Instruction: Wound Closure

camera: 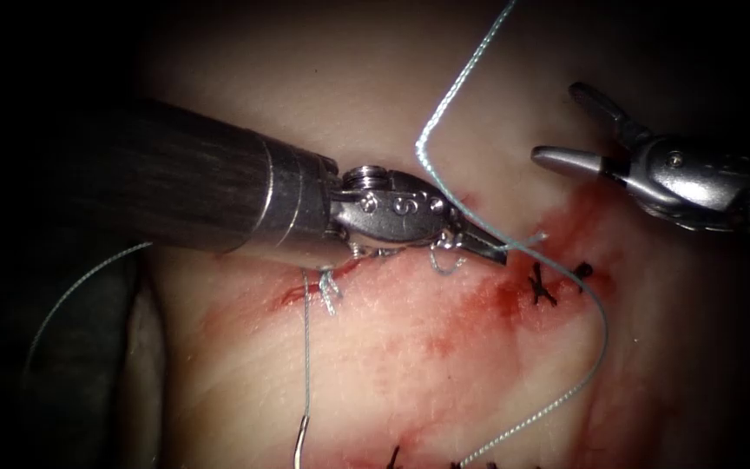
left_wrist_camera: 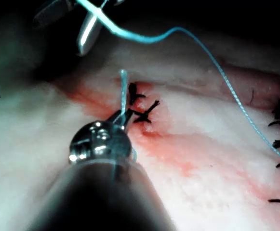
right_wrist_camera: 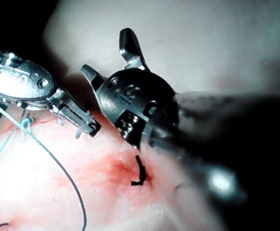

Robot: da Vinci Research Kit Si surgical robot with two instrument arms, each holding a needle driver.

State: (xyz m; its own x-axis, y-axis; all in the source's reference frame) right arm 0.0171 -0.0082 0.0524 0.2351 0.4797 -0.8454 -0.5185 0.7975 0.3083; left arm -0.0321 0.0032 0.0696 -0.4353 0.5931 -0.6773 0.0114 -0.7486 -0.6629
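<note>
The left tool (camera: 490,247) has its jaws clenched on the pale blue thread (camera: 444,100) near its short free end, low over the cut (camera: 323,282) in the tissue (camera: 375,365), likely to keep that end steady beside the dark stitches (camera: 542,285). The right tool (camera: 585,128) hangs apart to the right, jaws spread, holding nothing. A long strand of the thread passes in front of the grasp, rising one way and sweeping down the other. The needle (camera: 301,445) lies loose on the tissue at the lower edge, not in it.
</note>
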